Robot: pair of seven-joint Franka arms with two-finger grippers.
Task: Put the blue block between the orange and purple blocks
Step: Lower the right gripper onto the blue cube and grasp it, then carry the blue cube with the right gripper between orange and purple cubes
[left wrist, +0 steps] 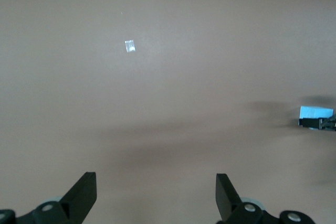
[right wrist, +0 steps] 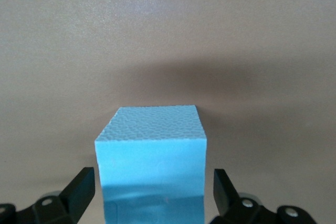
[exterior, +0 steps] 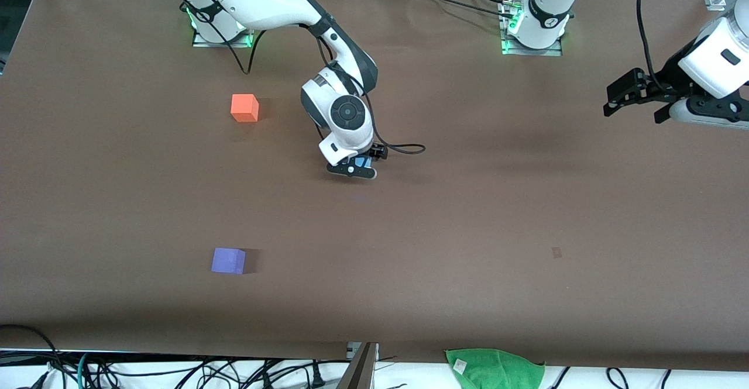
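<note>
blue block [right wrist: 151,156] between open right hand [right wrist: 153,195] fingers [right wrist: 81,190]

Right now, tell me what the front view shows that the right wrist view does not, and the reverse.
Only the front view shows the orange block near the right arm's base, the purple block nearer the front camera, the waiting left gripper open at the left arm's end of the table, and a green cloth. Only the right wrist view shows the gaps between the blue block and the fingers on either side, so it is not gripped. Both show the right gripper, open, around the blue block on the brown table.
</note>
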